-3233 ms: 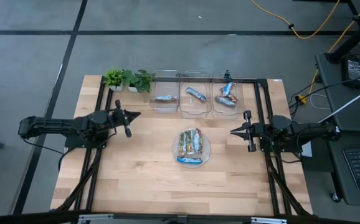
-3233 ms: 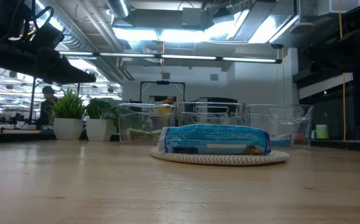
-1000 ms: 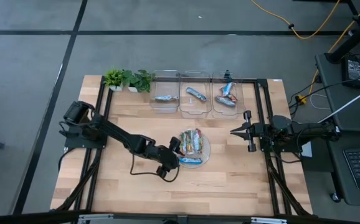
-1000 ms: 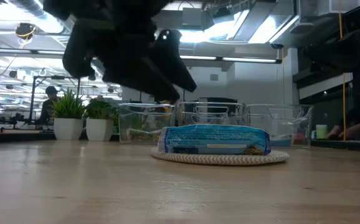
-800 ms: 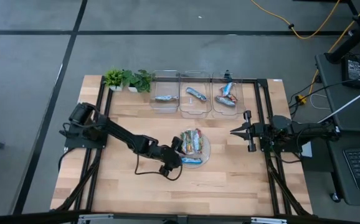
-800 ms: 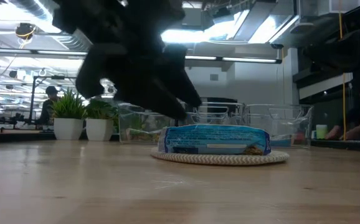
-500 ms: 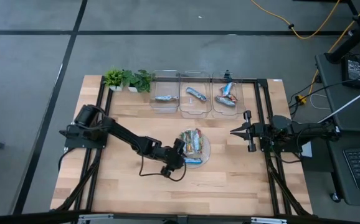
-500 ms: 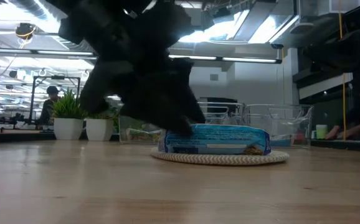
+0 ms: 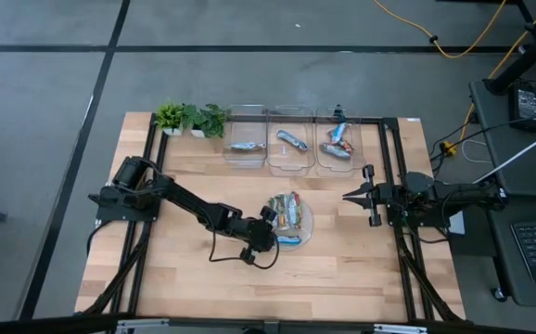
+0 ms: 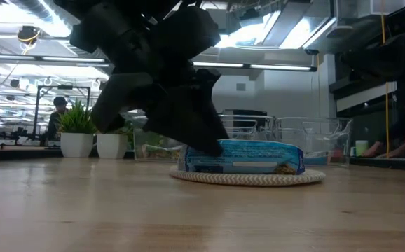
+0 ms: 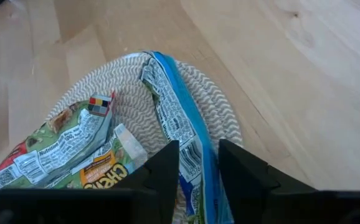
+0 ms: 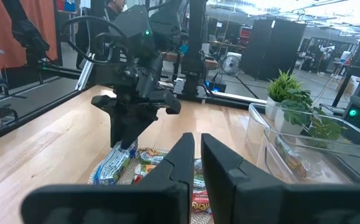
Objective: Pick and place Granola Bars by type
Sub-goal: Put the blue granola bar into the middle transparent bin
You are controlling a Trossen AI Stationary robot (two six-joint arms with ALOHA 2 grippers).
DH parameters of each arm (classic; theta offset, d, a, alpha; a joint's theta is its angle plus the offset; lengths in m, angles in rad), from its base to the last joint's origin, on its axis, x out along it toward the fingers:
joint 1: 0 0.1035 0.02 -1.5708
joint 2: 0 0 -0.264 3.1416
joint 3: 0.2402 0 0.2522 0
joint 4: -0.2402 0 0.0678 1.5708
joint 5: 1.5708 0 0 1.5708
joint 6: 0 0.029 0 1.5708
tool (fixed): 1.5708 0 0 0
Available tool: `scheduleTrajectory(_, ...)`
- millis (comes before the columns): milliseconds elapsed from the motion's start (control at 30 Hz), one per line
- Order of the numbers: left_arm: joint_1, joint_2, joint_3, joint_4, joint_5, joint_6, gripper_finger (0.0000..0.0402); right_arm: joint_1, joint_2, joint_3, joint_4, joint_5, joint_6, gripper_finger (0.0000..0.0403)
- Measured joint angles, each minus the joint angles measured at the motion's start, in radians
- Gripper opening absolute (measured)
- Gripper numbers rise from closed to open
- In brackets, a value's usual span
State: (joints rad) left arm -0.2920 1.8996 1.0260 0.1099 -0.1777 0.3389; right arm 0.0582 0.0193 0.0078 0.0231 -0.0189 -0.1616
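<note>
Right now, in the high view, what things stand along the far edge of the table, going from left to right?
Two small potted plants → left clear bin → middle clear bin → right clear bin, each bin holding granola bars.
</note>
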Motion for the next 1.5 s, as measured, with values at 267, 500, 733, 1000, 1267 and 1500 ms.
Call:
scheduleTrajectory(267, 0.0, 0.0, 0.0, -0.001, 0.018, -0.004, 0.0044, 0.0, 0.0, 0.0, 0.0, 0.0, 0.0, 0.0034)
scheduleTrajectory(500, -0.009, -0.002, 0.0, 0.0, 0.01, 0.022, 0.0004, 0.0, 0.0, 0.0, 0.0, 0.0, 0.0, 0.0034)
scheduleTrajectory(733, -0.053, -0.027, 0.025, 0.02, -0.076, 0.085, 0.0002, 0.0, 0.0, 0.0, 0.0, 0.0, 0.0, 0.0034)
scheduleTrajectory(1000, -0.117, -0.16, 0.091, -0.038, -0.202, 0.18, 0.0001, 0.0, 0.0, 0.0, 0.0, 0.0, 0.0, 0.0034)
scheduleTrajectory(1267, -0.117, -0.439, 0.101, -0.188, -0.224, 0.158, 0.0001, 0.0, 0.0, 0.0, 0.0, 0.0, 0.0, 0.0034)
scheduleTrajectory(1500, -0.097, -0.607, 0.101, -0.286, -0.228, 0.096, 0.0002, 0.0, 0.0, 0.0, 0.0, 0.0, 0.0, 0.0034)
